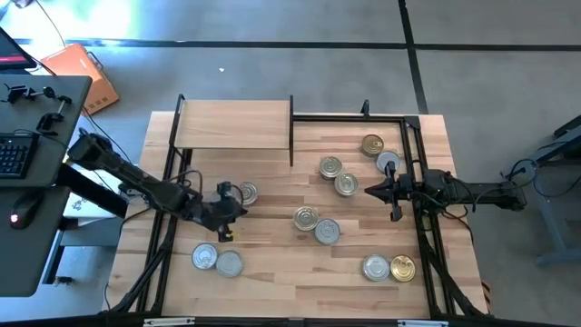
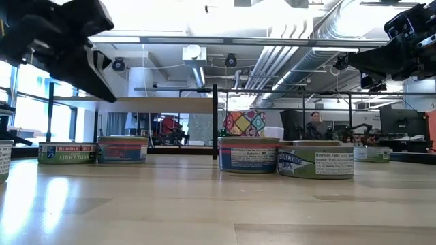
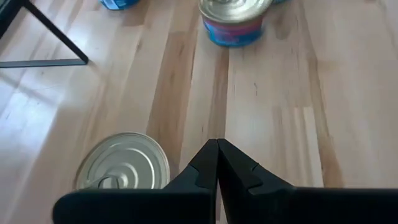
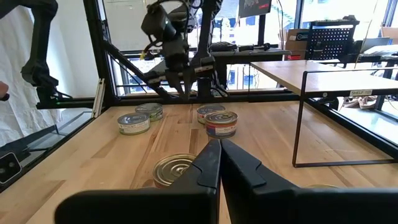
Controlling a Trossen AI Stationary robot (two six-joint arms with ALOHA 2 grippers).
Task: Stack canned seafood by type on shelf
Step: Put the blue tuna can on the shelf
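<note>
Twelve tins lie scattered; none is on the shelf (image 1: pixel 232 124). Left gripper (image 1: pixel 229 205), fingers pressed shut and empty, hovers just beside the nearest tin (image 1: pixel 245 192), slightly nearer the front edge.

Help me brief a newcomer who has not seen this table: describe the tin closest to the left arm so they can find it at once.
Start at the shelf in the table's far left corner, then come toward the near edge to the left hand, shut above the wood. The silver-topped tin lies just beside it; like the other tins, it sits beside another.
</note>
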